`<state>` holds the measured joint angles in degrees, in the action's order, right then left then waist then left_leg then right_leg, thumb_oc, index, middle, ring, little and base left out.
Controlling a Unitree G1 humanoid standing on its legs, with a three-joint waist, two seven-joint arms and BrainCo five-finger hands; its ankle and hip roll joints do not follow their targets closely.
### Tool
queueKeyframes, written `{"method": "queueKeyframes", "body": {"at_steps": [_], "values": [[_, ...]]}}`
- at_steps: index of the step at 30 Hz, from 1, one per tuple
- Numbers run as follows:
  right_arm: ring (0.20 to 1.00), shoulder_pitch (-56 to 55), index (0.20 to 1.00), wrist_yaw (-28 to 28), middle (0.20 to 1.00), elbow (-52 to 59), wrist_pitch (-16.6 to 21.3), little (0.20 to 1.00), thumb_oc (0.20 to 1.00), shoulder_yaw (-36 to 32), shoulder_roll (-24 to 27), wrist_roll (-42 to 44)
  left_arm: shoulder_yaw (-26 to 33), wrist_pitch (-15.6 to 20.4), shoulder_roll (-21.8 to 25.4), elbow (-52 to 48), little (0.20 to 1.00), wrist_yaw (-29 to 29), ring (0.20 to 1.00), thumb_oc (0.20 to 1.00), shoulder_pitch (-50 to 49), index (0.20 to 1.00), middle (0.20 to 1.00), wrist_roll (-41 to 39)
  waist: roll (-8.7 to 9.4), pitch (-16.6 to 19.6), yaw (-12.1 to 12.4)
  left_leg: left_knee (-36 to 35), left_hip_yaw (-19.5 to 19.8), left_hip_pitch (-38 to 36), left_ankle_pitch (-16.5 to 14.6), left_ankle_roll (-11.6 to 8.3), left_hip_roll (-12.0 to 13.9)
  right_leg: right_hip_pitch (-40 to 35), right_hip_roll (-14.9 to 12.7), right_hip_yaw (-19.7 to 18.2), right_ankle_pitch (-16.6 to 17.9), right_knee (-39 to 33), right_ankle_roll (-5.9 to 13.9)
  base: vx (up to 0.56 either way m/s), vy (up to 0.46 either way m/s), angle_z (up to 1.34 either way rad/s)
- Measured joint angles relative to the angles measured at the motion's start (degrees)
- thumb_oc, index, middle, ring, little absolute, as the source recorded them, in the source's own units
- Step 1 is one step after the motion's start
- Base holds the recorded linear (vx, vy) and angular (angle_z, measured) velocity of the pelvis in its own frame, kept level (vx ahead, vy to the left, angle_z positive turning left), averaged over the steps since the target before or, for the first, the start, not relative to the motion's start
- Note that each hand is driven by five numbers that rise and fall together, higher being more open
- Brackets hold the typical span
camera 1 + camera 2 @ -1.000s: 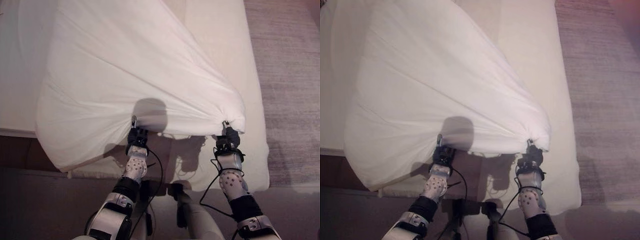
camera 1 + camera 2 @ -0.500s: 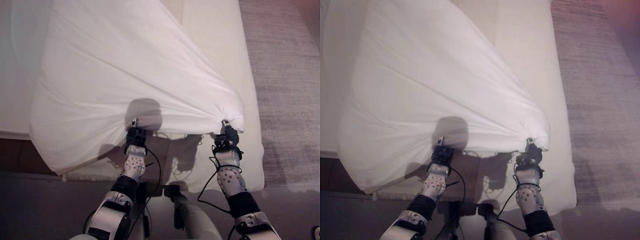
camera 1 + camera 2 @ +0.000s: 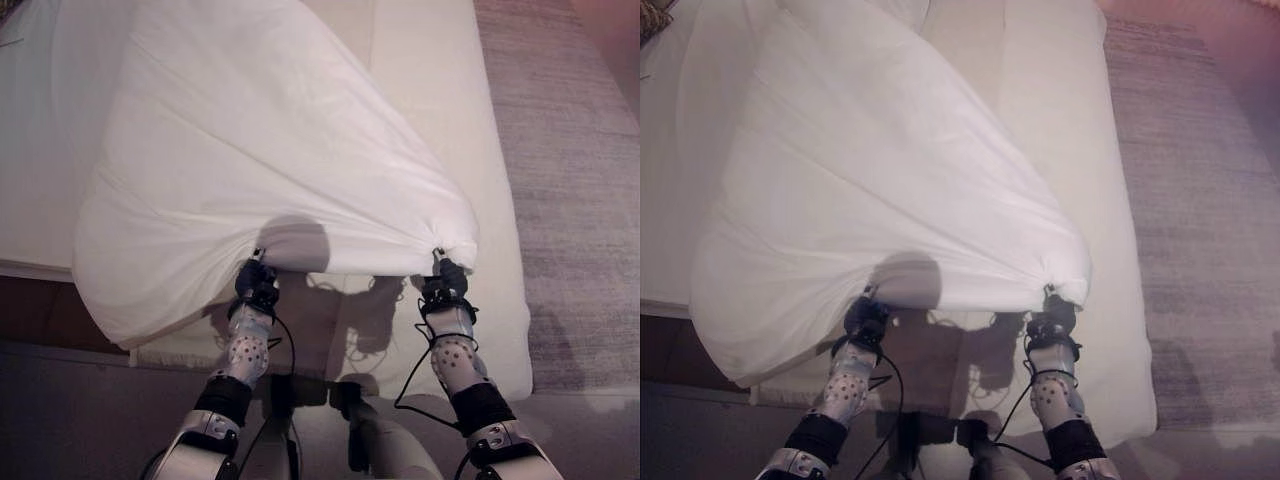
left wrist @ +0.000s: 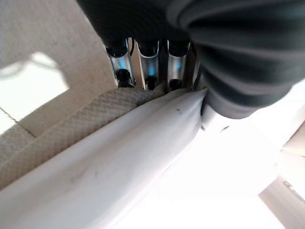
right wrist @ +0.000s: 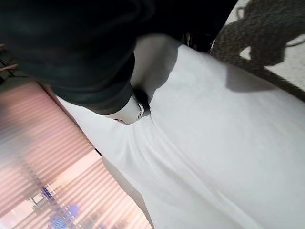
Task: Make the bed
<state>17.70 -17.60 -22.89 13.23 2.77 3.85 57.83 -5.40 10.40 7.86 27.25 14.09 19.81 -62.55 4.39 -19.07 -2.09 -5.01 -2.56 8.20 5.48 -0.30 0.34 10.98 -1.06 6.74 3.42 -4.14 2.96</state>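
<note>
Bed: you had the cream mattress [image 3: 440,90] running from the top of the frame down to the lower right, its near edge ending beside the arms.
On the bed: a white sheet [image 3: 230,150] lay draped across the left and centre, its near hem lifted clear of the mattress and its left corner hanging over the side.
Floor: you saw a grey-striped carpet [image 3: 570,180] along the right; a darker strip [image 3: 40,310] showed at lower left.

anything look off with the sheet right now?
Yes. The white sheet lies askew: it runs diagonally across the mattress, leaving that side bare. Its near edge is bunched where the left hand and right hand pinch it, and one corner sags off the bed.
</note>
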Motion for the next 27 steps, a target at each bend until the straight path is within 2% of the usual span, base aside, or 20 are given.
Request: {"method": "queueKeyframes", "body": {"at_steps": [3,5,8,9,11,12,13,14,15,16,18,19,20,21,22,23,24,25,26,27], "values": [[0.200,-1.2,0.200,2.0,0.200,-1.2,-2.0,0.200,0.200,0.4,-0.2,-0.5,1.8,0.0,-0.6,-1.5,0.200,-0.7,0.200,0.200,-2.5,0.200,0.200,-0.1,-1.21,0.1,0.2,0.0,1.7,-2.3,-0.1,-0.17,0.0,-2.4,-0.1,1.2,-1.3,1.2,0.06,-0.01,-0.021,0.20],[0.200,-2.3,0.200,3.0,0.200,-1.5,-2.4,0.200,0.200,0.4,-0.2,-0.9,1.8,0.0,-0.7,-1.5,0.200,-0.9,0.200,0.200,-3.0,0.200,0.200,-0.1,-2.65,0.0,0.5,0.0,3.5,-3.2,-0.1,-0.26,0.0,-3.4,-0.2,2.2,-2.6,2.7,0.08,-0.04,-0.009,0.50],[0.200,-4.7,0.200,4.7,0.200,-3.4,-3.5,0.200,0.200,0.4,-0.3,-0.9,1.9,0.0,-1.3,-1.5,0.200,-1.7,0.200,0.200,-4.2,0.200,0.200,0.0,-5.54,0.1,0.2,0.0,7.4,-4.2,0.0,-0.78,0.0,-5.0,-0.7,5.9,-4.9,5.1,-0.51,-0.07,0.027,0.62],[0.200,-5.1,0.200,4.9,0.200,-3.5,-3.6,0.200,0.200,0.4,-0.3,-0.9,1.9,0.0,-1.5,-1.4,0.200,-1.7,0.200,0.200,-4.4,0.200,0.200,0.0,-5.95,0.2,0.1,0.1,7.8,-4.3,0.4,-0.63,0.0,-5.2,-0.8,6.4,-5.1,5.5,-0.60,-0.12,0.108,0.45],[0.200,-5.6,0.200,5.3,0.200,-4.4,-3.8,0.200,0.200,0.4,-0.3,-0.9,1.9,0.0,-1.9,-1.4,0.200,-2.0,0.200,0.200,-4.9,0.200,0.200,0.0,-6.64,0.1,0.0,1.8,9.0,-3.7,-0.2,-1.37,-0.1,-5.3,-1.5,7.6,-6.4,7.2,-1.10,-0.08,0.176,0.39],[0.200,-5.6,0.200,5.5,0.200,-5.0,-3.9,0.200,0.200,0.4,-0.3,-0.9,1.9,0.0,-1.9,-1.4,0.200,-2.1,0.200,0.200,-5.1,0.200,0.200,0.0,-6.54,0.1,0.2,3.6,8.9,-3.0,-1.2,-2.22,0.0,-5.1,-2.7,7.8,-6.6,8.1,-2.34,-0.03,0.226,0.35],[0.200,-5.4,0.200,5.7,0.200,-5.3,-4.0,0.200,0.200,0.5,-0.3,-0.9,2.0,0.0,-1.9,-1.3,0.200,-2.2,0.200,0.200,-5.1,0.200,0.200,0.0,-6.33,0.1,0.3,6.4,8.7,-2.0,-2.6,-3.65,0.1,-5.1,-3.2,7.9,-6.4,8.2,-2.74,0.00,0.280,0.19],[0.200,-5.5,0.200,5.9,0.200,-5.4,-4.2,0.200,0.200,0.4,-0.3,-0.9,2.0,0.0,-1.9,-0.9,0.200,-2.1,0.200,0.200,-5.2,0.200,0.200,0.0,-5.86,0.1,0.4,10.7,8.6,-0.7,-4.6,-4.20,1.7,-4.9,-4.7,7.6,-6.6,9.1,-3.17,0.02,0.316,0.07],[0.200,-5.5,0.200,6.0,0.200,-5.4,-4.3,0.200,0.200,0.4,-0.3,-0.9,2.0,0.0,-2.0,-0.8,0.200,-2.1,0.200,0.200,-5.2,0.200,0.200,0.0,-5.49,0.1,0.3,11.5,8.4,-0.8,-4.7,-4.47,3.1,-4.7,-5.9,7.4,-6.6,9.7,-3.21,0.03,0.367,0.09],[0.200,-5.4,0.200,6.1,0.200,-5.5,-4.5,0.200,0.200,0.4,0.0,-0.9,2.2,0.1,-2.5,-0.6,0.200,-1.9,0.200,0.200,-5.0,0.200,0.200,0.0,-5.43,0.4,-0.2,12.4,9.3,-1.2,-6.3,-7.54,6.7,-4.8,-7.2,7.2,-6.5,10.1,-2.99,0.02,0.406,-0.01],[0.200,-6.0,0.200,6.3,0.200,-6.0,-4.7,0.200,0.200,0.4,0.7,-0.8,2.2,0.2,-3.3,0.4,0.200,-2.0,0.200,0.200,-4.8,0.200,0.200,0.7,-6.03,0.9,-0.4,10.9,9.0,-2.9,-7.0,-8.78,12.2,-4.8,-8.6,6.0,-6.1,10.9,-1.03,-0.02,0.494,-0.09],[0.200,-6.0,0.200,6.4,0.200,-6.1,-4.7,0.200,0.200,0.4,1.0,-0.8,2.1,0.2,-3.4,1.0,0.200,-2.0,0.200,0.200,-4.5,0.200,0.200,1.0,-6.21,1.0,-0.4,10.7,8.9,-2.9,-7.1,-9.05,13.1,-4.7,-8.7,6.0,-6.2,11.0,-0.06,-0.04,0.361,-0.07],[0.200,-6.0,0.200,6.6,0.200,-6.1,-4.9,0.200,0.200,0.4,1.4,-0.8,2.0,0.2,-3.5,1.1,0.200,-2.0,0.200,0.200,-4.5,0.200,0.200,1.1,-6.33,1.0,-0.5,10.6,8.9,-3.1,-6.2,-7.68,13.6,-4.5,-9.1,5.8,-6.2,11.6,1.15,-0.10,0.593,-0.10],[0.200,-6.1,0.200,7.0,0.200,-6.2,-5.1,0.200,0.200,0.5,2.5,-0.8,1.9,0.2,-4.7,1.7,0.200,-1.8,0.200,0.200,-4.7,0.200,0.200,1.1,-7.48,1.8,-0.5,10.8,9.0,-3.5,-4.5,-5.47,13.5,-4.3,-9.9,5.0,-6.0,12.5,3.27,-0.09,0.603,-0.09],[0.200,-6.9,0.200,7.1,0.200,-6.4,-5.0,0.200,0.200,0.4,2.8,-0.7,1.9,0.2,-5.2,2.4,0.200,-1.8,0.200,0.200,-4.5,0.200,0.200,1.1,-7.78,2.8,-0.9,11.8,8.3,-3.5,-7.1,-8.71,13.1,-3.6,-10.7,4.8,-5.5,12.9,4.37,-0.14,0.803,-0.08],[0.200,-7.0,0.200,6.9,0.200,-6.5,-5.0,0.200,0.200,0.5,2.0,-0.4,1.9,0.2,-4.5,3.4,0.200,-1.8,0.200,0.200,-3.6,0.200,0.200,1.1,-4.64,3.6,-1.4,13.6,7.9,-2.1,-8.6,-10.73,8.9,-2.0,-14.8,3.1,-4.0,13.1,5.10,-0.08,0.585,-0.13],[0.200,-6.8,0.200,6.9,0.200,-6.6,-5.1,0.200,0.200,0.9,1.4,-0.3,2.1,0.3,-4.0,3.8,0.200,-1.8,0.200,0.200,-3.5,0.200,0.200,1.1,-3.00,4.2,-1.2,14.2,6.8,-1.4,-9.4,-9.09,7.0,-1.3,-16.6,2.4,-2.9,12.7,4.91,-0.14,0.618,-0.26],[0.200,-7.8,0.200,6.7,0.200,-6.4,-5.2,0.200,0.200,1.4,0.7,-0.3,1.8,0.4,-3.2,4.3,0.200,-1.7,0.200,0.200,-3.6,0.200,0.200,1.1,-1.13,5.1,-1.3,18.9,5.1,0.5,-11.0,-6.54,3.2,-0.3,-19.3,0.9,4.2,11.0,3.08,-0.18,0.626,-0.65],[0.200,-7.7,0.200,6.7,0.200,-6.8,-5.1,0.200,0.200,2.2,-0.4,-0.3,2.0,1.3,-1.9,4.9,0.200,-1.7,0.200,0.200,-3.7,0.200,0.200,1.1,-0.67,5.4,-1.2,22.6,2.6,1.8,-12.9,-4.11,1.5,1.5,-20.5,-0.5,12.3,9.3,2.39,-0.24,0.681,-0.97],[0.200,-7.4,0.200,6.7,0.200,-7.6,-5.2,0.200,0.200,3.0,-0.9,-0.3,2.0,1.7,-0.8,5.0,0.200,-1.6,0.200,0.200,-4.0,0.200,0.200,1.2,-0.78,5.4,-0.4,24.0,-0.5,2.1,-13.5,-2.91,1.7,2.3,-20.2,1.0,19.5,6.6,0.48,-0.22,0.691,-1.49]]}}
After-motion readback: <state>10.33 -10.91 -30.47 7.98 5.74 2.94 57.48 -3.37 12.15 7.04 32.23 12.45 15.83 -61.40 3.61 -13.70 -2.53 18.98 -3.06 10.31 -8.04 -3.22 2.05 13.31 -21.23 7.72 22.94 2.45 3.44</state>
